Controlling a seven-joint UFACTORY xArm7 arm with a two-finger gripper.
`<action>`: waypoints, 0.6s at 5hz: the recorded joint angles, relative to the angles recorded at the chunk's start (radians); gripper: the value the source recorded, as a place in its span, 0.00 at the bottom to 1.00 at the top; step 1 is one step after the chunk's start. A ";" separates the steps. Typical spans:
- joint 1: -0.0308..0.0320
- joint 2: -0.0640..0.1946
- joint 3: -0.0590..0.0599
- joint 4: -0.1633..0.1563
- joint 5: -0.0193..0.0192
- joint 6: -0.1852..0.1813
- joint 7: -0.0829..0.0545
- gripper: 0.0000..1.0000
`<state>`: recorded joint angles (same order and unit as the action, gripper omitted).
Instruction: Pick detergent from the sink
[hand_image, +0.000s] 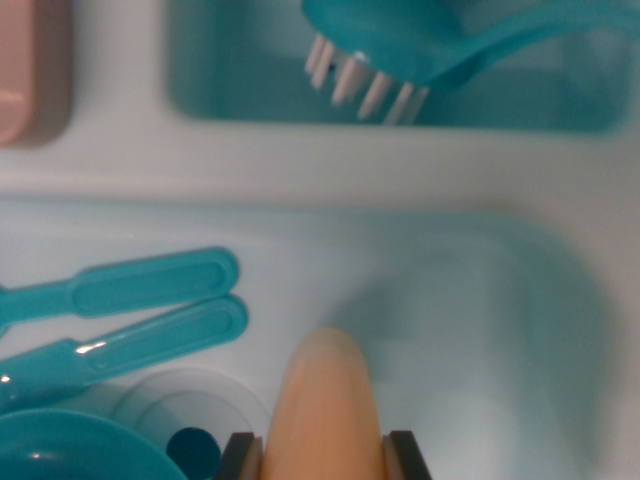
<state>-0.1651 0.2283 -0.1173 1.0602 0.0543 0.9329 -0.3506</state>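
Teal brush (400, 45) in upper compartment; two teal handles (150, 310) below.

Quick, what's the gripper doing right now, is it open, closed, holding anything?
Gripper: closed on the orange detergent bottle, over the sink.

The detergent (325, 405) is held over the sink (480, 330), two handles (150, 310) at the wrist view's left, a brush (400, 50) beyond.

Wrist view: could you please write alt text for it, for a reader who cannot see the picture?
Two dark fingers at the bottom edge grip a rounded pale orange plastic bottle over a light teal plastic sink basin. Two teal plastic utensil handles lie at the wrist view's left, and a teal brush with white bristles sits in a darker compartment above.
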 joint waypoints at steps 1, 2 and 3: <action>0.0000 0.000 0.000 0.000 0.0000 0.000 0.000 1.00; 0.0002 -0.006 0.000 0.020 -0.0012 0.026 0.001 1.00; 0.0002 -0.006 0.000 0.020 -0.0012 0.026 0.001 1.00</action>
<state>-0.1648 0.2219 -0.1177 1.0799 0.0531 0.9589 -0.3495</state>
